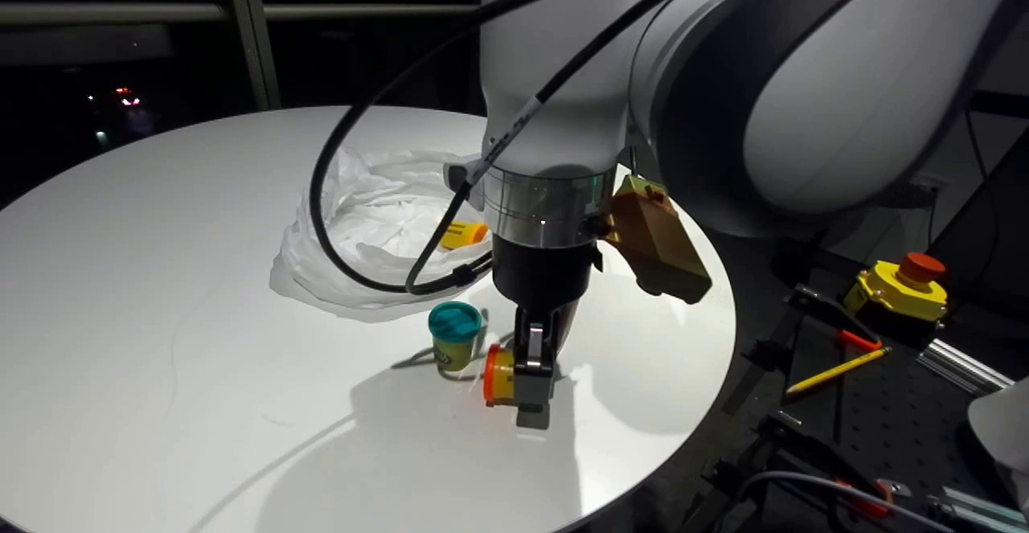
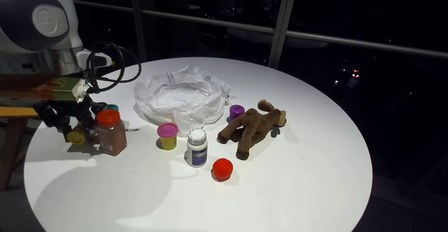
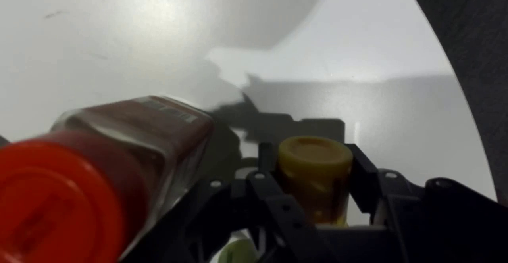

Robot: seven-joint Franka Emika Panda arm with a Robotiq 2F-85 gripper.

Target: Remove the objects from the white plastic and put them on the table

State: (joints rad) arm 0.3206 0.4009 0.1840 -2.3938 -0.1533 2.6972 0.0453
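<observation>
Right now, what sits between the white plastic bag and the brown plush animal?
A purple container stands between them, visible in an exterior view.

The plush animal (image 2: pixel 252 125) is brown, the bag (image 2: pixel 206 111) white, one tub (image 1: pixel 502 376) yellow, orange-lidded.

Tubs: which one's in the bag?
The yellow tub lying in the bag. The teal-lidded tub and pink-lidded tub stand on the table; the fourth tub is in the pincer.
</observation>
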